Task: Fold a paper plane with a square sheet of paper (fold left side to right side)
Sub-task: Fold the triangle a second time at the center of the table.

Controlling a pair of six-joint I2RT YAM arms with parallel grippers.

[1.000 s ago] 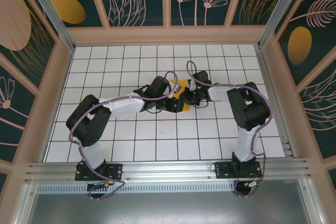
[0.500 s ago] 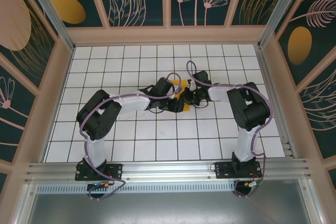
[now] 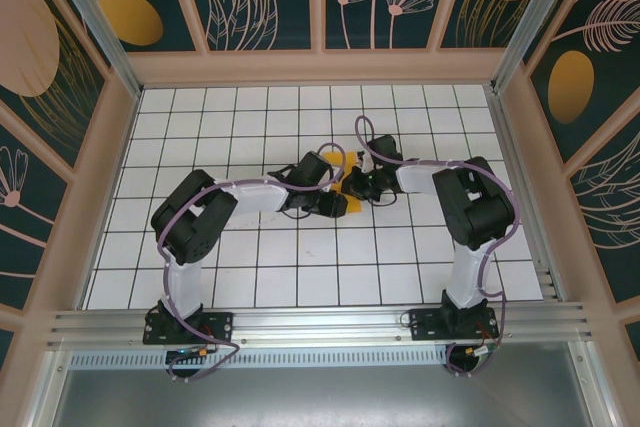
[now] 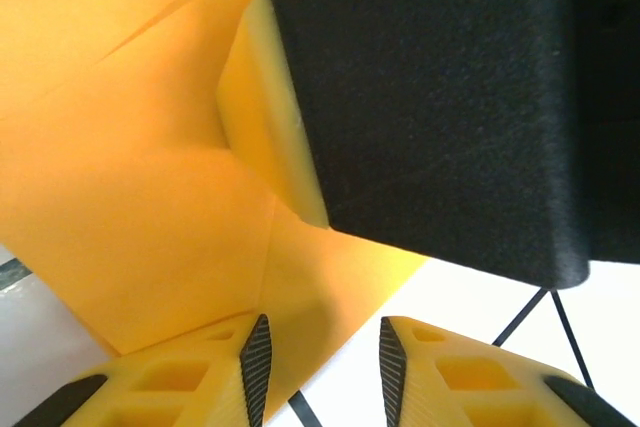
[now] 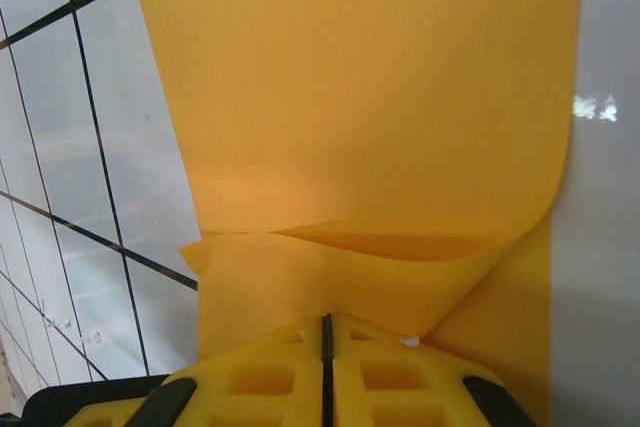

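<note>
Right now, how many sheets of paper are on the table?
1. The sheet sits at the middle of the table, partly folded, one fold pinched in the shut right gripper. Another could be hidden under the left arm or right arm.

Overhead view, wrist close-ups sharing paper (image 5: 350, 97)

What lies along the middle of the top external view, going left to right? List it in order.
left arm's elbow → left gripper → square sheet of paper → right gripper → right arm's elbow
</note>
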